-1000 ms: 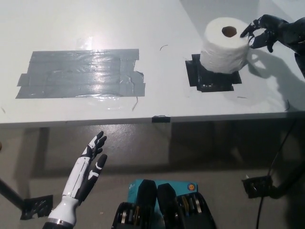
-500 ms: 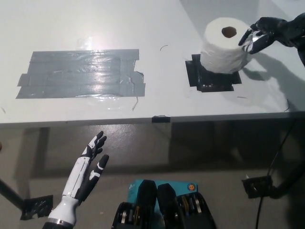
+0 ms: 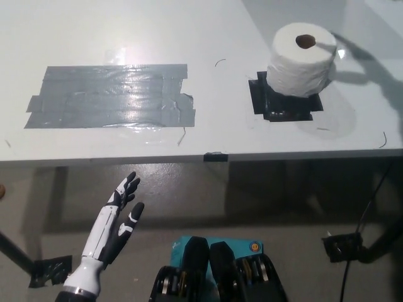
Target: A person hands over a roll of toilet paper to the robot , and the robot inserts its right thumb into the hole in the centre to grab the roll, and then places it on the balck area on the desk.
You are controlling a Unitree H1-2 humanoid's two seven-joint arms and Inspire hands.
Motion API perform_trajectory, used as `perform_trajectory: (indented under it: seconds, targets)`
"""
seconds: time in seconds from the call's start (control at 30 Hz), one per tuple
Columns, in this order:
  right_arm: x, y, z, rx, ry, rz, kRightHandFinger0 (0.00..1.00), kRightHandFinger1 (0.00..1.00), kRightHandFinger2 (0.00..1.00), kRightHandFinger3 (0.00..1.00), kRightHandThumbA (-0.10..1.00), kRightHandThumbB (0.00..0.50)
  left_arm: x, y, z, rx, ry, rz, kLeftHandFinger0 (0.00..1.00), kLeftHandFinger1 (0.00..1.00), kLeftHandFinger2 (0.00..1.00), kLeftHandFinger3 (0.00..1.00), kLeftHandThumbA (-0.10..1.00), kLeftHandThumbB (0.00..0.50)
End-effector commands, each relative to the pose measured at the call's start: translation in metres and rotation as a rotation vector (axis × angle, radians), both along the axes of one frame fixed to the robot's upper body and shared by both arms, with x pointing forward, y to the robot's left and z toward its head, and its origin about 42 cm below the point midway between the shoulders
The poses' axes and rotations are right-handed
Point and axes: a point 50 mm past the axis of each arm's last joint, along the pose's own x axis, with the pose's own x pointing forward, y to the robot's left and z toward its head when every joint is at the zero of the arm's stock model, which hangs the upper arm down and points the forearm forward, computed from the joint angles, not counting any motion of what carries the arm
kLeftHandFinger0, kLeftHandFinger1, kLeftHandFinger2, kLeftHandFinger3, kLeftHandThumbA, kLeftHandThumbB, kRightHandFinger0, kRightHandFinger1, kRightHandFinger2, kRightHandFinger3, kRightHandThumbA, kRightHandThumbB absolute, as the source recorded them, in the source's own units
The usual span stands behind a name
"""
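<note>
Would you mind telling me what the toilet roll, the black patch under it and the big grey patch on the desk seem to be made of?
Toilet paper roll: soft white tissue, matte and faintly quilted, around a brown core, probably cardboard. Black patch: apparently strips of black tape, slightly glossy, with ragged overlapping edges. Grey patch: likely duct tape, shiny and wrinkled, with visible strip seams. Desk: smooth white surface; material unclear.

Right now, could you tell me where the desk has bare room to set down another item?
The widest free patch lies on the far part of the desk, behind the grey tape patch. The narrower gap between the grey tape and the black tape square is bare too. The toilet paper roll crowds the black square. The left hand rests open below the desk edge.
</note>
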Motion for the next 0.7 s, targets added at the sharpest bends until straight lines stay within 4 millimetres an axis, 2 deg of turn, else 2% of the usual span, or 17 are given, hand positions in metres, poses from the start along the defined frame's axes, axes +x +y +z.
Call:
perform_trajectory:
  seconds: [0.0,0.03,0.1,0.13,0.17,0.2,0.27,0.37,0.4,0.43,0.47,0.5,0.53,0.6,0.63,0.67]
  targets:
    - [-0.068,-0.02,0.092,0.062,-0.369,0.049,1.0,1.0,1.0,1.0,0.95,0.419,0.022,0.0,0.021,-0.016,-0.088,-0.004,1.0,1.0,1.0,1.0,0.95,0.142]
    - [-0.085,-0.021,0.096,0.071,-0.425,0.074,1.0,1.0,1.0,1.0,0.95,0.409,0.027,-0.001,0.025,-0.014,-0.096,-0.008,1.0,1.0,1.0,1.0,0.96,0.142]
    - [-0.108,-0.019,0.094,0.093,-0.484,0.101,1.0,1.0,1.0,1.0,0.97,0.429,0.032,-0.002,0.028,-0.014,-0.104,-0.008,1.0,1.0,1.0,1.0,0.98,0.147]
    - [-0.131,-0.016,0.091,0.111,-0.539,0.123,1.0,1.0,1.0,1.0,0.99,0.416,0.038,-0.003,0.032,-0.016,-0.117,-0.01,1.0,1.0,1.0,1.0,0.98,0.144]
    - [-0.149,-0.013,0.087,0.137,-0.584,0.148,1.0,1.0,1.0,1.0,0.98,0.399,0.043,-0.005,0.036,-0.022,-0.126,-0.015,1.0,1.0,1.0,1.0,0.99,0.151]
    - [-0.157,-0.012,0.085,0.152,-0.602,0.16,1.0,1.0,1.0,1.0,0.97,0.397,0.045,-0.005,0.037,-0.025,-0.128,-0.016,1.0,1.0,1.0,1.0,0.99,0.152]
    - [-0.189,-0.003,0.07,0.25,-0.665,0.231,1.0,1.0,1.0,1.0,0.9,0.39,0.053,-0.005,0.045,-0.024,-0.143,-0.015,1.0,1.0,1.0,1.0,1.0,0.143]
    - [-0.215,0.006,0.055,0.298,-0.696,0.266,1.0,1.0,1.0,1.0,0.88,0.422,0.061,-0.006,0.051,-0.023,-0.159,-0.015,1.0,1.0,1.0,1.0,1.0,0.118]
    - [-0.225,0.009,0.048,0.293,-0.714,0.27,1.0,1.0,1.0,1.0,0.85,0.486,0.065,-0.007,0.055,-0.025,-0.167,-0.017,1.0,1.0,1.0,1.0,1.0,0.109]
    - [-0.237,0.013,0.036,0.289,-0.725,0.286,1.0,1.0,1.0,1.0,0.89,0.411,0.068,-0.008,0.058,-0.029,-0.172,-0.016,1.0,1.0,1.0,1.0,1.0,0.108]
    - [-0.243,0.014,0.031,0.287,-0.73,0.297,1.0,1.0,1.0,1.0,0.91,0.383,0.07,-0.009,0.059,-0.032,-0.175,-0.016,1.0,1.0,1.0,1.0,1.0,0.107]
    - [-0.256,0.02,0.015,0.298,-0.722,0.329,1.0,1.0,1.0,1.0,0.89,0.359,0.072,-0.01,0.061,-0.034,-0.178,-0.019,1.0,1.0,1.0,1.0,1.0,0.099]
    - [-0.267,0.025,0.002,0.273,-0.728,0.323,1.0,1.0,1.0,1.0,0.94,0.351,0.073,-0.011,0.063,-0.035,-0.183,-0.021,1.0,1.0,1.0,1.0,1.0,0.108]
    - [-0.275,0.03,-0.013,0.261,-0.723,0.32,1.0,1.0,1.0,1.0,0.94,0.327,0.074,-0.011,0.064,-0.037,-0.183,-0.023,1.0,1.0,1.0,1.0,1.0,0.12]
    - [-0.281,0.035,-0.029,0.267,-0.706,0.321,1.0,1.0,1.0,1.0,0.94,0.303,0.074,-0.012,0.064,-0.04,-0.179,-0.025,1.0,1.0,1.0,1.0,1.0,0.121]
    - [-0.284,0.037,-0.037,0.275,-0.695,0.318,1.0,1.0,1.0,1.0,0.95,0.296,0.074,-0.011,0.064,-0.041,-0.178,-0.026,1.0,1.0,1.0,1.0,1.0,0.114]
